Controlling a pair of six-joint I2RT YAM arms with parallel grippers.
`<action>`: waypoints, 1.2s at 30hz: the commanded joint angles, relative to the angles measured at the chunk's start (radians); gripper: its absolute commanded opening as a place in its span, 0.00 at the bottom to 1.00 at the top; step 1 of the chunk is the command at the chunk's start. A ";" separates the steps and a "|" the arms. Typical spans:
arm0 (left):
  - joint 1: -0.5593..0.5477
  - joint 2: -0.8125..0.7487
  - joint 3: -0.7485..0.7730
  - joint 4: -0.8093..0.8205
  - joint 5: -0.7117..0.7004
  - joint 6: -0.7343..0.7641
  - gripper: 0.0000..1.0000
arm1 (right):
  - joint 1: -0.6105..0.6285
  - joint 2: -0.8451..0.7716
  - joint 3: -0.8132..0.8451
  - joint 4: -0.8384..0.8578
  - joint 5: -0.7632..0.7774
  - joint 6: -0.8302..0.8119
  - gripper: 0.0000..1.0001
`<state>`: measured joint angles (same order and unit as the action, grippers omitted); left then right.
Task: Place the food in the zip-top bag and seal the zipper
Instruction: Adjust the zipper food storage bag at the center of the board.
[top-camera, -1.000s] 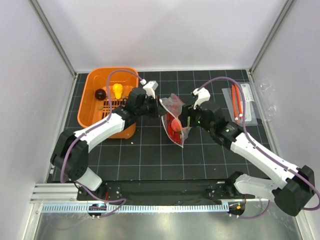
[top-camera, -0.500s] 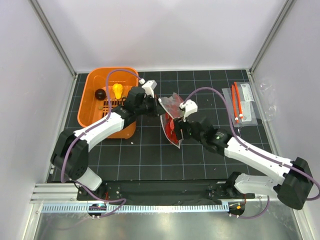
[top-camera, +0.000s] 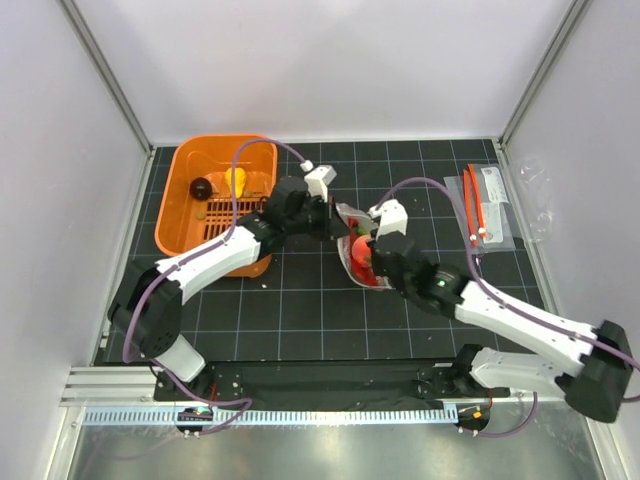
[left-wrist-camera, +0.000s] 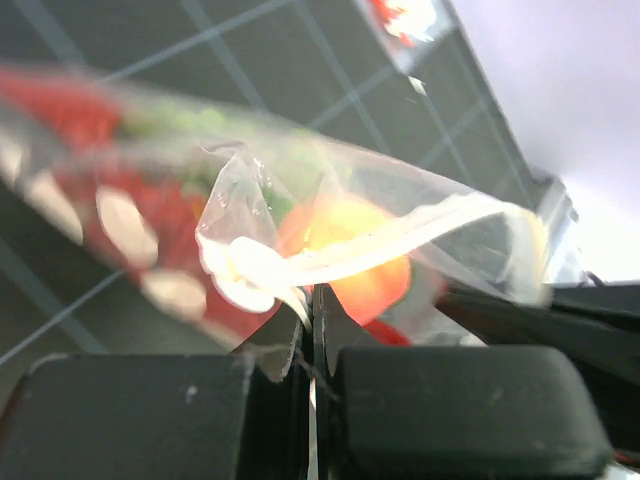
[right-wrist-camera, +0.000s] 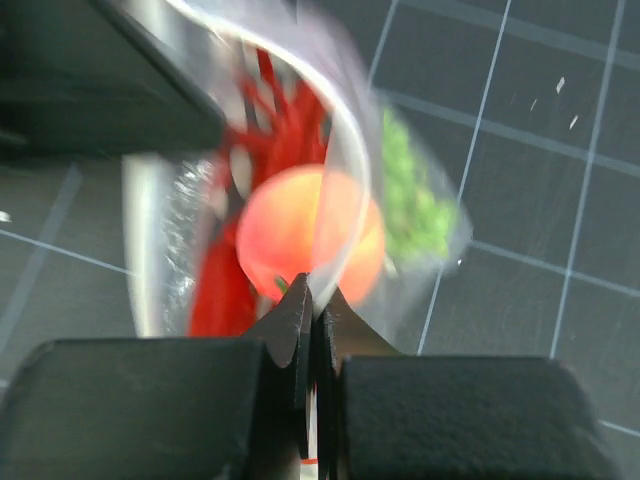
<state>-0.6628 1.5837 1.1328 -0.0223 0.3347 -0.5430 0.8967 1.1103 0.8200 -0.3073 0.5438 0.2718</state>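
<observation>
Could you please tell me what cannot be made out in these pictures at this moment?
Zipper: whether it is pressed shut along its length; the left claw and right claw hide it in the top view, and blur smears it in both wrist views.
Lobster: its outline, blurred behind the zip-top bag film in both wrist views.
Dark item and yellow item in the basket: too small in the top view to name.

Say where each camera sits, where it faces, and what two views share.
Top external: above and behind the bases, looking down on the table; left arm and right arm show.
Left wrist: on the left arm, facing along the left claw, shut on the zip-top bag.
Right wrist: on the right arm, facing down past the right claw, shut on that bag.
Shared: both wrist views show the peach fruit.
</observation>
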 joint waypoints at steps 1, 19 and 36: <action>-0.044 0.022 0.074 0.035 0.078 0.018 0.00 | 0.063 -0.154 -0.001 0.043 0.073 -0.018 0.01; -0.031 0.111 0.091 0.163 0.412 0.095 0.04 | 0.398 -0.006 0.030 0.141 0.091 -0.155 0.67; -0.031 0.082 0.015 0.263 0.380 0.218 0.00 | 0.031 -0.368 -0.126 0.218 -0.119 -0.079 0.71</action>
<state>-0.6933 1.7092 1.1698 0.1226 0.6930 -0.3725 1.0294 0.7742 0.7181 -0.1410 0.5312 0.1429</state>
